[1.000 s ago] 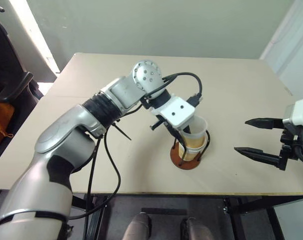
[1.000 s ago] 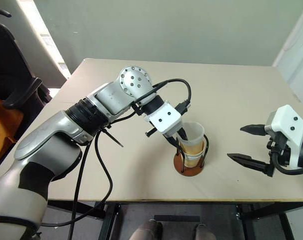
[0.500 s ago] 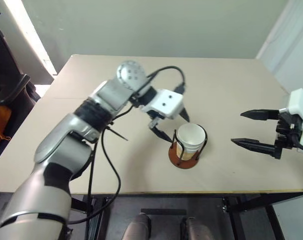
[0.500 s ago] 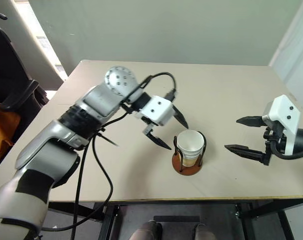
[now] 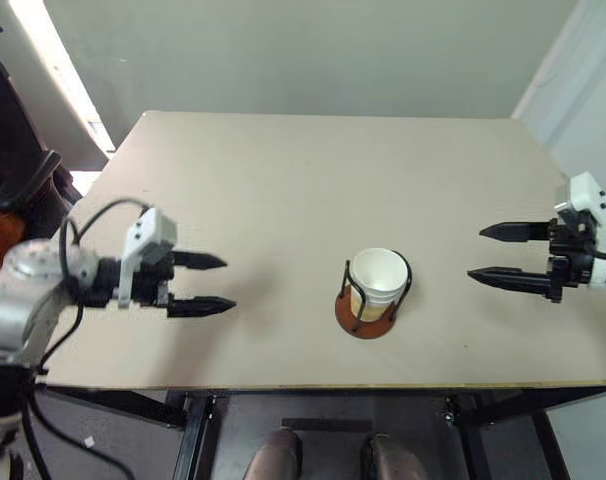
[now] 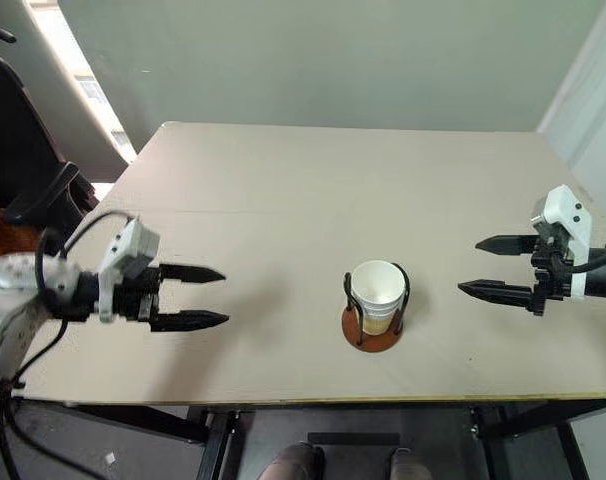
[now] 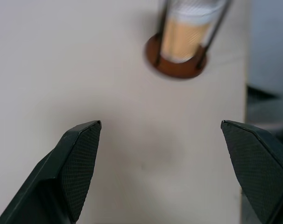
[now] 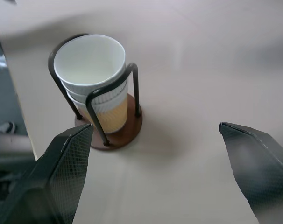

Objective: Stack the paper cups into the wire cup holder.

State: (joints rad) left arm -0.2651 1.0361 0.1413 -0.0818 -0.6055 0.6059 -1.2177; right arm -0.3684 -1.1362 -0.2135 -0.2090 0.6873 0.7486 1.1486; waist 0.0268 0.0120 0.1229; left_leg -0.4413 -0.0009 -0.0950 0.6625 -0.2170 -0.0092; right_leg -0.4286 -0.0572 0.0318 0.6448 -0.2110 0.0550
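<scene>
Paper cups (image 5: pixel 379 277) sit nested in the wire cup holder (image 5: pixel 368 312) near the bench's (image 5: pixel 283 180) front edge; left gripper (image 5: pixel 215 283) and right gripper (image 5: pixel 489 252) fingers spread, empty.

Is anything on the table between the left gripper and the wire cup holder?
Nothing: in the left eye view, only bare table lies between the open left gripper and the wire cup holder with its paper cups.

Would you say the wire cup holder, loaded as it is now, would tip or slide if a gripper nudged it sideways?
The wire cup holder probably slides rather than tips: its flat disc base sits wide on the smooth table. It likely is light, being thin wire loops. The paper cups nested inside stand above the loops, so a high push might topple it.
</scene>
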